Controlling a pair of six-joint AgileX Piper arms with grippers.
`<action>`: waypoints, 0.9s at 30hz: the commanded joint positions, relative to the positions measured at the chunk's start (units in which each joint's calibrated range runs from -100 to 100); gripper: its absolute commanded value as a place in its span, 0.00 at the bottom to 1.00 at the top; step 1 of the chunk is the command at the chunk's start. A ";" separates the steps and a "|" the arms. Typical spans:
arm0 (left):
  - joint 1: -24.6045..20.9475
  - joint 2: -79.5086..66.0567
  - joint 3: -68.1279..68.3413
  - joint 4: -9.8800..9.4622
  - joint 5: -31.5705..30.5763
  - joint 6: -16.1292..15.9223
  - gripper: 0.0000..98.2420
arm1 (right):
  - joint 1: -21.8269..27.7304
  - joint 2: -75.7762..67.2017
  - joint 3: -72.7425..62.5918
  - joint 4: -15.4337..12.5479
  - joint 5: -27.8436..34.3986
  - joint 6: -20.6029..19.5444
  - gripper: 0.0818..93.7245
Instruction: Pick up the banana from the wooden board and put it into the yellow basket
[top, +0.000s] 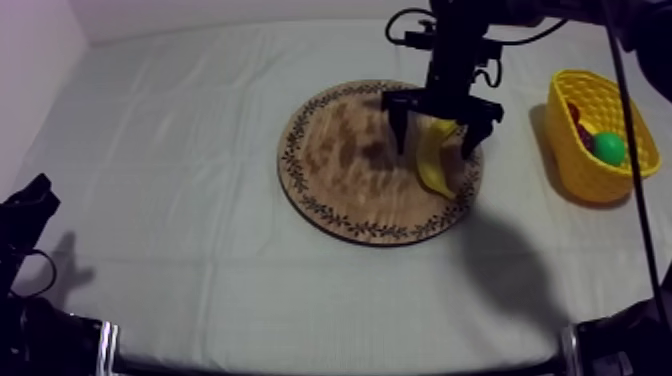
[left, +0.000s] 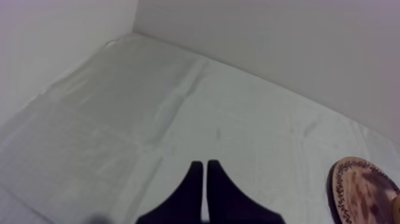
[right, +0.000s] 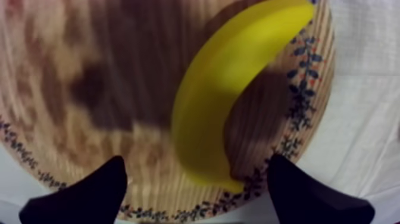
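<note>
Banana (top: 436, 165) lies on wooden board (top: 335, 160) near rim; likely light, stiff, smooth, curved. Right gripper (top: 436, 142) fingers apart, straddling it; best grip across thick middle. Left gripper (left: 205, 173) fingers together.

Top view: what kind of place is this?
Probably a robot practice bench, not a kitchen: a table under grey-white cloth, my right gripper astride a yellow toy banana on a round wooden board, and a yellow basket nearby.
</note>
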 joint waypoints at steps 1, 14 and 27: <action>-0.02 0.02 0.03 -0.01 -0.01 -0.01 0.00 | 0.15 1.05 -0.06 -0.16 -0.69 0.20 0.75; -0.02 0.02 0.03 -0.01 -0.01 -0.01 0.00 | 0.51 4.94 -2.58 -1.01 -6.02 1.12 0.57; -0.02 0.02 0.03 -0.01 -0.01 0.00 0.00 | 1.29 6.44 -0.90 -0.42 -10.65 0.77 0.28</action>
